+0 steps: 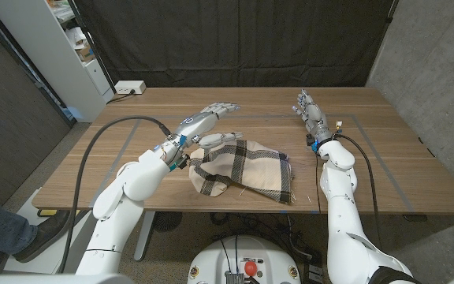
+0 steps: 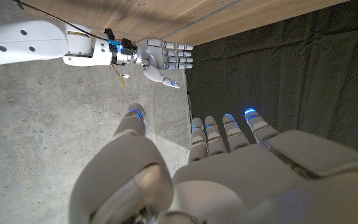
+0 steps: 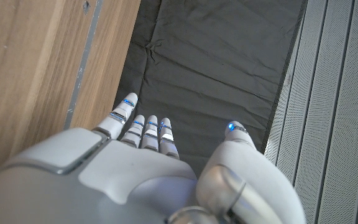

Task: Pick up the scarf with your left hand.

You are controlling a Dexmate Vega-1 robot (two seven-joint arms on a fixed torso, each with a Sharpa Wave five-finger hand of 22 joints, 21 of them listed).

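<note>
Cream-and-brown plaid fabric scarf (image 1: 243, 168) lies crumpled on the wooden table (image 1: 385, 173), near the front edge, about the middle. Left hand (image 1: 205, 120) hovers well above its far-left corner, fingers extended and slightly apart, holding nothing. Right hand (image 1: 309, 110) stands farther back to the right, well apart from the scarf, fingers straight, close together, empty. Black curtain (image 1: 235, 39) hangs beyond the table.

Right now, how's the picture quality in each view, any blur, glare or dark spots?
Head view: even light, sharp; the scarf casts only a soft shadow on the table. Left wrist view: the left robot hand up close is slightly soft, while the right robot hand beyond is crisp. Right wrist view: the black curtain is dim, no glare.
</note>
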